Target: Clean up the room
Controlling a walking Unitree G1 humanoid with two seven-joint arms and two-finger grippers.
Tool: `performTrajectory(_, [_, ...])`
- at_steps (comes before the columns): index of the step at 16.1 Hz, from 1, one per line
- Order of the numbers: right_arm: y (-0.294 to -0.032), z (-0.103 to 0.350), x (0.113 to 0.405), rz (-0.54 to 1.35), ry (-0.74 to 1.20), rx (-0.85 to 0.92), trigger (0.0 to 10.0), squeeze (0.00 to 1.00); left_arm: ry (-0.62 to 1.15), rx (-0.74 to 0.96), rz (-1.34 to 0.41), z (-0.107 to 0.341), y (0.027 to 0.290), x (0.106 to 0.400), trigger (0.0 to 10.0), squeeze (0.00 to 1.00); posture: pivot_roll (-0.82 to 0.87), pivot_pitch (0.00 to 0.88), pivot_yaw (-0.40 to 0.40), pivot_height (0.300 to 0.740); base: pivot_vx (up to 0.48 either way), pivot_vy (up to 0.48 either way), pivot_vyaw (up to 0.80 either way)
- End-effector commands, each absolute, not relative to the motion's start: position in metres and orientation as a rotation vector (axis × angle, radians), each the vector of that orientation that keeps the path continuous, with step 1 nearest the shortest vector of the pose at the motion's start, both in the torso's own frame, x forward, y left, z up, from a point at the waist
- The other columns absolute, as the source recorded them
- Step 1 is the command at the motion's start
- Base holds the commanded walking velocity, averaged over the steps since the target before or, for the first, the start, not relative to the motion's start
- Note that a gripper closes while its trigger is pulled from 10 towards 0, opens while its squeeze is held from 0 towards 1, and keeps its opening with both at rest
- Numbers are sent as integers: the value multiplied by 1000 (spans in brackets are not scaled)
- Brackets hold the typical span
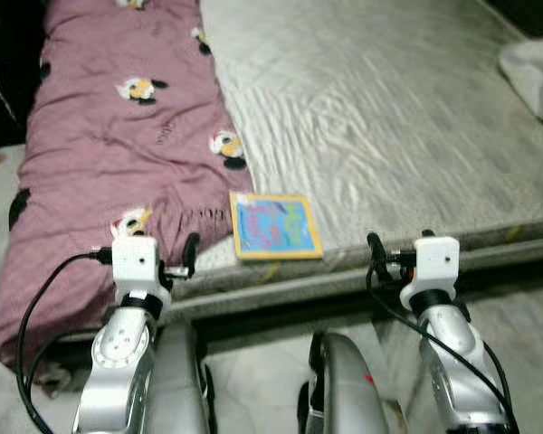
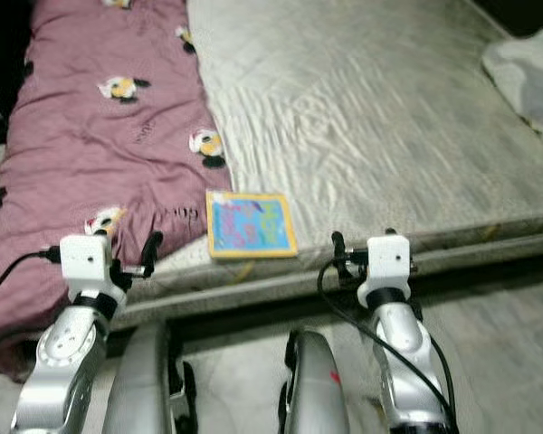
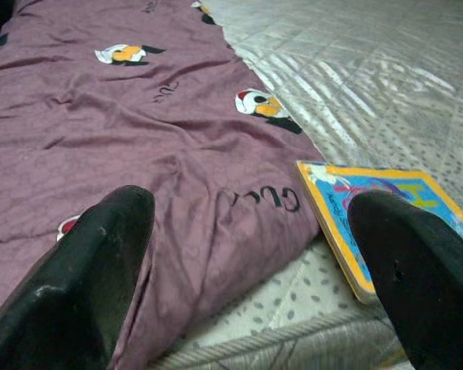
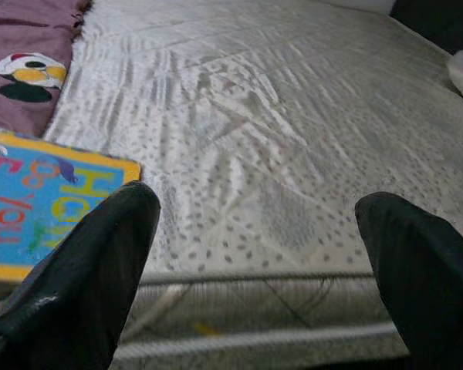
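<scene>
— Jaws? Both wide apart, empty: left gripper (image 3: 239,262), right gripper (image 4: 255,254), poised at bed (image 1: 389,117) edge.
— Book (image 1: 274,226)?
— Flat near mattress edge, touching maroon blanket (image 1: 118,136). Suggest sliding it outward, pinching the overhang.

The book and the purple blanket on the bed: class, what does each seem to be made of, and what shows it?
Book: probably stiff glossy card; flat, thick edges, bright printed cover.
Blanket: soft woven cloth, matte; it wrinkles and drapes over the bed edge.
</scene>
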State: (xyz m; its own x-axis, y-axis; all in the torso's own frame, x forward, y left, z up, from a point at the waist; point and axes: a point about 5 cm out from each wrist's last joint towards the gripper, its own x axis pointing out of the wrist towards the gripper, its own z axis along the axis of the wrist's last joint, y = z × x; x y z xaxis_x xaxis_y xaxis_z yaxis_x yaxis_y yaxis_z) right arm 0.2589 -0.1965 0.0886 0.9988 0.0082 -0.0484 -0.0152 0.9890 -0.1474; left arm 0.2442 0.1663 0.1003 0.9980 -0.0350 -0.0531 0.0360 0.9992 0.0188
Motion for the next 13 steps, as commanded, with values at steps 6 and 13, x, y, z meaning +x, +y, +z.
performTrajectory(6, [-199,85,258,1,64,-159,10000,0,56,26,-41,100,167,242,10000,0,-19,188,-47,588,264,0,0])
performTrajectory(13, [-200,85,258,1,63,-164,10000,0,60,26,-42,99,167,241,10000,0,-20,191,-48,588,273,0,0])
